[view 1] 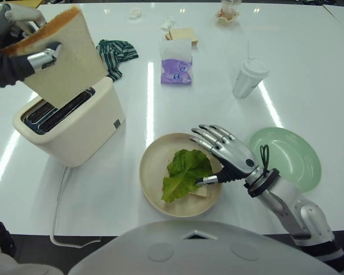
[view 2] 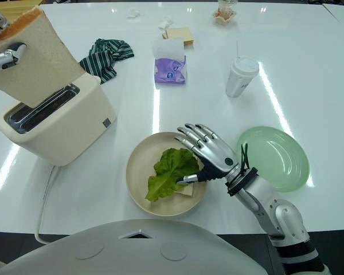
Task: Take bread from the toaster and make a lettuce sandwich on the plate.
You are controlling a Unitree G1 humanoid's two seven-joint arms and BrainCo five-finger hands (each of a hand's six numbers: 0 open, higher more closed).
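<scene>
My left hand [view 1: 31, 48] is shut on a slice of bread [view 1: 66, 60], holding it tilted just above the slots of the cream toaster [view 1: 80, 132] at the left. On the beige plate [view 1: 155, 166] lies a green lettuce leaf [view 1: 186, 172] over another bread slice [view 1: 200, 192], of which a corner peeks out. My right hand [view 1: 226, 154] is moving above the plate's right rim, fingers spread over the lettuce, gripping nothing.
A pale green plate [view 1: 292, 157] sits right of the beige one. Behind are a white lidded cup with a straw [view 1: 249, 77], a purple tissue pack [view 1: 176, 67], a striped green cloth [view 1: 116, 54] and a small sandwich block [view 1: 183, 35]. The toaster's cord [view 1: 60, 200] trails toward the front edge.
</scene>
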